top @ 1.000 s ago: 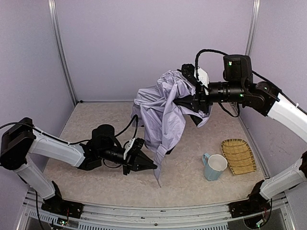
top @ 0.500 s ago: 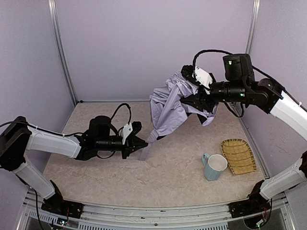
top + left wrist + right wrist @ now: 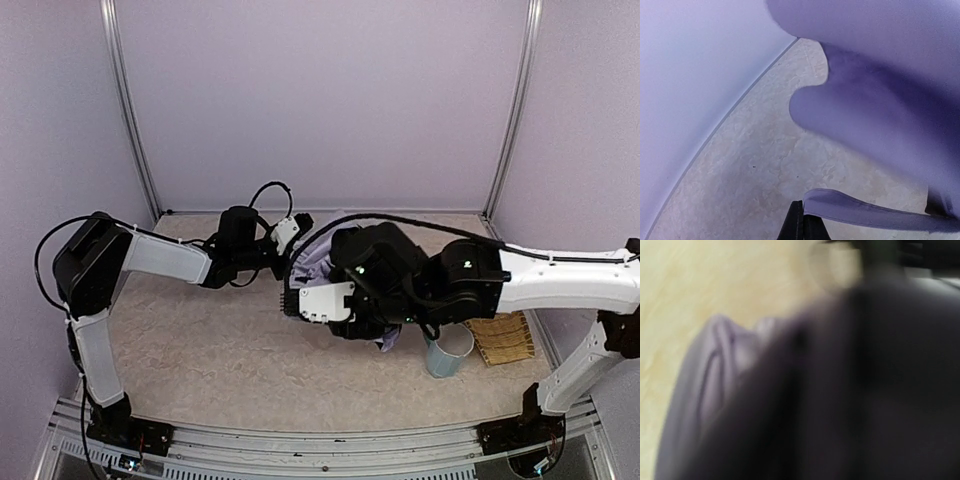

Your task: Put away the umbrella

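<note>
The left gripper (image 3: pixel 801 221), fingertips pressed together, seems to be pinching the end of the closing strap (image 3: pixel 860 212) of the umbrella (image 3: pixel 308 262), so it should be drawing that strap taut and level around the bunched canopy without jerking the thin tab free. The umbrella is up in the air above the middle of the table (image 3: pixel 200 340), just beside the left fingertips and mostly hidden under the right arm (image 3: pixel 560 275); whether the right gripper is clamping it I cannot tell, its view being blurred.
</note>
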`<state>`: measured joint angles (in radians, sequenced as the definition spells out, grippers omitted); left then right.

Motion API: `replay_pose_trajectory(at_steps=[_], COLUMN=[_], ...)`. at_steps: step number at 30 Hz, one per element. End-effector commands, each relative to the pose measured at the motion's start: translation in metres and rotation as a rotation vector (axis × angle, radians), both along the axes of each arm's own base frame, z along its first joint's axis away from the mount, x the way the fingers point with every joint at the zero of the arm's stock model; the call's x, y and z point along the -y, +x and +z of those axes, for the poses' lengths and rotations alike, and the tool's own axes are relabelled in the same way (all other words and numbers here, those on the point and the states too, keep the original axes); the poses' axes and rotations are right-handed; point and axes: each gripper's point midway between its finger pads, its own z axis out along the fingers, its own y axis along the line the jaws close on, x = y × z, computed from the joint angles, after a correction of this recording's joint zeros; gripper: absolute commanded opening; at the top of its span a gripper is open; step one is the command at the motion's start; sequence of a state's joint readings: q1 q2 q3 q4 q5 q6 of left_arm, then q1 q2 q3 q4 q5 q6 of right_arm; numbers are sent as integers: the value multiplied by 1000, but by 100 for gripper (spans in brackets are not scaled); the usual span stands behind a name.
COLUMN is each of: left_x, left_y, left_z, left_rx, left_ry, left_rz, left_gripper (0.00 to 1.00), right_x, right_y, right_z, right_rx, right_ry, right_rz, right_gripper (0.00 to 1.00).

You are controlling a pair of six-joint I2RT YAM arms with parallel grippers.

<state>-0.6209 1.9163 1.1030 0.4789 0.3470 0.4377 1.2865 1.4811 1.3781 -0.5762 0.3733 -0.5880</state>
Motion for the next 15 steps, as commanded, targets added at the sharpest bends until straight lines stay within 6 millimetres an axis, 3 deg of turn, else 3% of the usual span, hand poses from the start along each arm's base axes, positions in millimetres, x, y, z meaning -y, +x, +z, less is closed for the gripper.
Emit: replay_pose_trajectory(at_steps=[1, 5, 7, 11, 15], left_x=[7, 17, 23, 36, 34], left_y=[16, 16, 5, -21, -25], left_z=[1, 10, 29, 64, 74], left_rx=[97, 163, 225, 398, 422], left_ry=[26, 7, -17, -14, -19], left_rz=[-40, -83, -110, -147, -151], left_gripper=[0, 0, 0, 0, 0], right_x=[-27, -41, -45, -55, -66], right_y=[-16, -38, -44, -58, -74], right_z=[-45, -105, -122, -138, -151], right_rx=[83, 54, 47, 11, -49], right_ry=[-122, -289, -354, -406, -408], right_rz=[36, 90, 95, 140, 214], right_gripper=[0, 0, 0, 0, 0])
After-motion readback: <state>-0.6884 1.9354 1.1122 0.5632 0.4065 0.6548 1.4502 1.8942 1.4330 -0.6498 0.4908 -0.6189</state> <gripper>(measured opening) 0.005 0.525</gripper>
